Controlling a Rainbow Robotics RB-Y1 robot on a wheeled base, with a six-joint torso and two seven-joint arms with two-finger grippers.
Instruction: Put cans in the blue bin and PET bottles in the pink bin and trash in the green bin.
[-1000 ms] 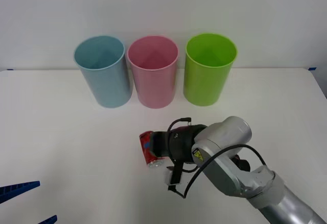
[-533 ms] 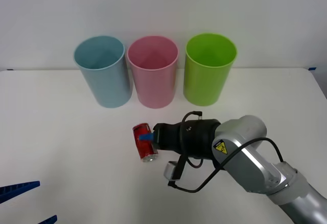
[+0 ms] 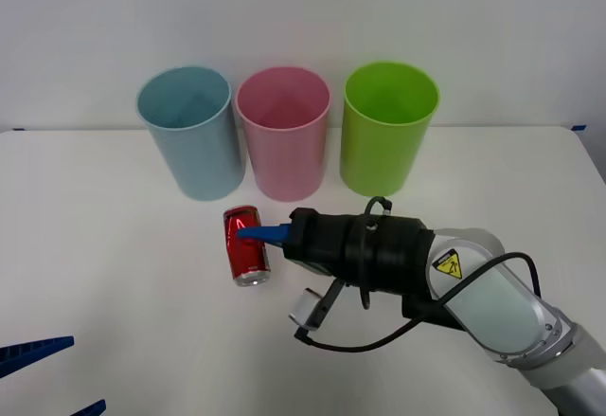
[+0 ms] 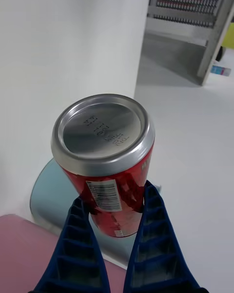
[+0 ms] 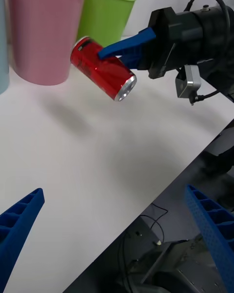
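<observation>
My right gripper (image 3: 248, 236) is shut on the red can (image 3: 245, 245), its blue fingers (image 4: 155, 234) pinching the can's side. The can (image 5: 102, 68) hangs tilted above the table, in front of the gap between the blue bin (image 3: 189, 132) and the pink bin (image 3: 282, 132). The green bin (image 3: 388, 127) stands upright to the right of the pink one. In the right wrist view the can's silver end (image 4: 102, 129) faces the camera, with the blue bin (image 4: 46, 195) and the pink bin (image 4: 19, 254) beyond it. My left gripper (image 5: 113, 190) waits open at the table's near left.
The three bins stand in a row at the back of the white table (image 3: 114, 274), against a white wall. The right arm (image 3: 473, 293) reaches in from the near right across the table.
My right gripper has carried the can leftward and farther from me, toward the blue and pink bins, and the arm has stretched out. The left gripper has stayed put.
</observation>
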